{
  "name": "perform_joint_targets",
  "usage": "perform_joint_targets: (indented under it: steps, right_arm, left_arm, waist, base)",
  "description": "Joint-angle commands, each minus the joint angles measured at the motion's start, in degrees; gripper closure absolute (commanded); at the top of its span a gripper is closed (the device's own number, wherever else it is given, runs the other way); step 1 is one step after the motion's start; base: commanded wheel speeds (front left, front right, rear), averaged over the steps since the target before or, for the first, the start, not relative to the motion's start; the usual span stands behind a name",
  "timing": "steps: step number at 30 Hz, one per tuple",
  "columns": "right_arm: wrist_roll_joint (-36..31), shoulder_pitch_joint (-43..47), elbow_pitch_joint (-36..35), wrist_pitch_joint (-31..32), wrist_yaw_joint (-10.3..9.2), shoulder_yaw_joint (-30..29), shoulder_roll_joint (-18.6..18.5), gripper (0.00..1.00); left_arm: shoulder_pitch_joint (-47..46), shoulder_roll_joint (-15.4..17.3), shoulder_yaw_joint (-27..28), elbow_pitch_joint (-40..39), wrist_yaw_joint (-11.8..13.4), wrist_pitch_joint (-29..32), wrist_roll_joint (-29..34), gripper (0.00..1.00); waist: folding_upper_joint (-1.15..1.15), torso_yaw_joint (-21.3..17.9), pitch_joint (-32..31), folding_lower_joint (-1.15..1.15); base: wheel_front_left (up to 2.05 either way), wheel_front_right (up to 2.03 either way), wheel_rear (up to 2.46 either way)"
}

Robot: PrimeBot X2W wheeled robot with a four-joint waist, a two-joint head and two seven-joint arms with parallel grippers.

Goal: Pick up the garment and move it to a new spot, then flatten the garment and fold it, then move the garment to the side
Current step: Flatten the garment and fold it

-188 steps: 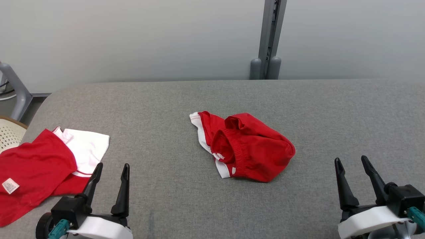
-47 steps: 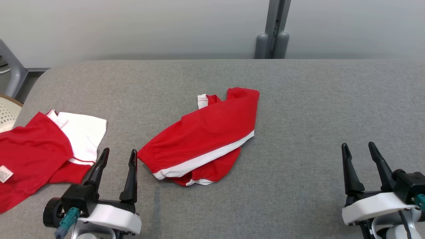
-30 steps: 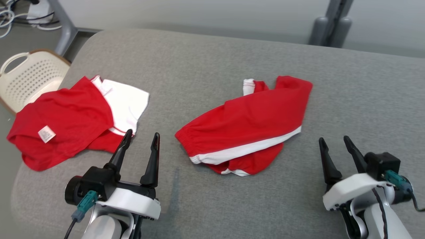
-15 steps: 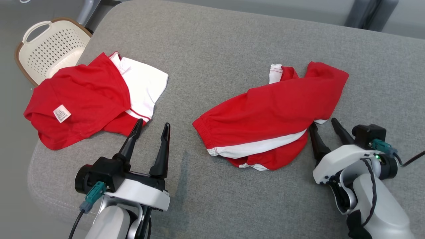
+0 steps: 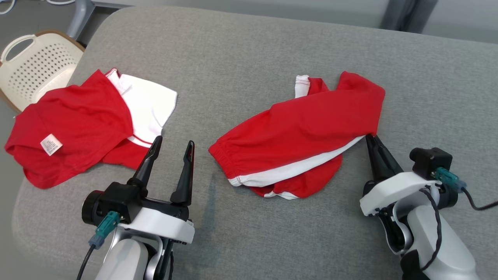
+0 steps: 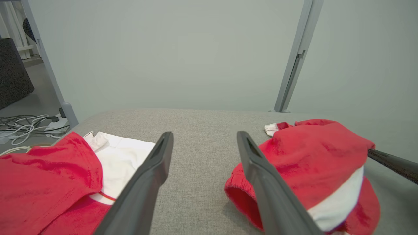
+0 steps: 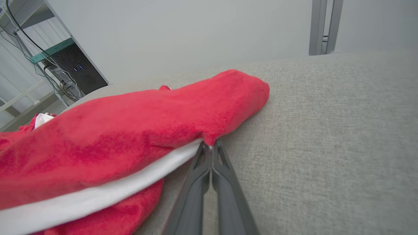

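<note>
Right gripper (image 5: 369, 138) just snapped from wide to pinched on the edge of the shorts (image 5: 303, 128), so pickup looked underway; left gripper (image 5: 173, 142) stayed spread.

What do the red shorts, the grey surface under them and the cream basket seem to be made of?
Red shorts: soft knit fabric, probably cotton or polyester; wrinkles and has a gathered waistband.
Grey surface: woven upholstery cloth, likely padded; rounded edges, visible weave.
Cream basket: seemingly hard plastic, smooth, with moulded holes.
</note>
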Motion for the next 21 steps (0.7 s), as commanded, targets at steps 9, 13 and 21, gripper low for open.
perform_joint_targets:
  steps: [9, 13, 21]
  right_arm:
    - [-2.10, 8.34, -12.50, -0.51, 0.03, -2.92, -0.93, 1.00]
    - [-3.97, 13.35, -20.60, 1.66, 0.03, -5.36, -0.76, 1.00]
    - [-6.46, 25.76, -38.92, 9.28, 0.03, -11.67, -0.23, 1.00]
  left_arm:
    - [1.11, 0.21, 1.31, -0.33, -0.80, -0.08, 1.30, 0.00]
    - [1.39, 0.49, 1.81, -0.72, -0.79, -0.08, 1.62, 0.00]
    - [2.24, 0.84, 2.33, -1.20, -0.77, -0.08, 1.85, 0.00]
  waist:
    - [0.00, -4.44, -1.60, 0.00]
    - [0.00, -6.21, -1.90, 0.00]
    - [0.00, -8.87, -2.27, 0.00]
  base:
    - [0.00, 0.00, 0.00]
    - [0.00, 0.00, 0.00]
    - [0.00, 0.00, 0.00]
